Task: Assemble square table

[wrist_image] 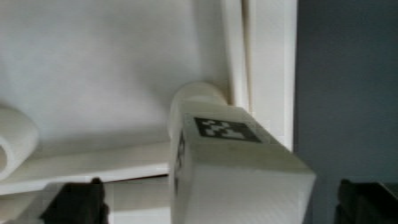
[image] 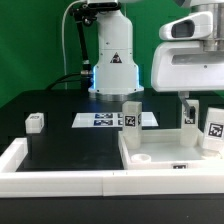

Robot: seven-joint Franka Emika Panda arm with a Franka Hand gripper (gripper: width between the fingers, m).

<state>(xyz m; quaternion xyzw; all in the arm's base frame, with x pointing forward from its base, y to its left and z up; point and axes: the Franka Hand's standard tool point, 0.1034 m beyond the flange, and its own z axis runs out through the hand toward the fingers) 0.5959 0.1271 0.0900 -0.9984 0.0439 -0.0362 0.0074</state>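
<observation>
- The large flat white square plastic tabletop (image: 150, 152) sits around 4 o'clock in the exterior view, pushed up against the long white rim bars (image: 60, 182).
- Short chunky white plastic legs are scattered about. One upright leg (image: 131, 113) is on the tabletop's 11 o'clock corner, another tagged leg (image: 213, 125) is over at 3 o'clock, and a stray leg (image: 36, 122) is out on the black surface (image: 70, 148) at 9 o'clock.
- The two-finger gripper (wrist_image: 222, 200) hangs right over a leg with a tag (wrist_image: 222, 140). Its dark fingertips (wrist_image: 80, 197) are spread wide either side, not pinching anything as far as I can see.
- Handling guess: hard, light, stiff plastic, probably a bit slick. I'd grab that leg across its flat sides, mid-body, so it can't twist.
- Containers: none really. The corner of the rim bars is the closest thing to one, and only the tabletop sits in it.
</observation>
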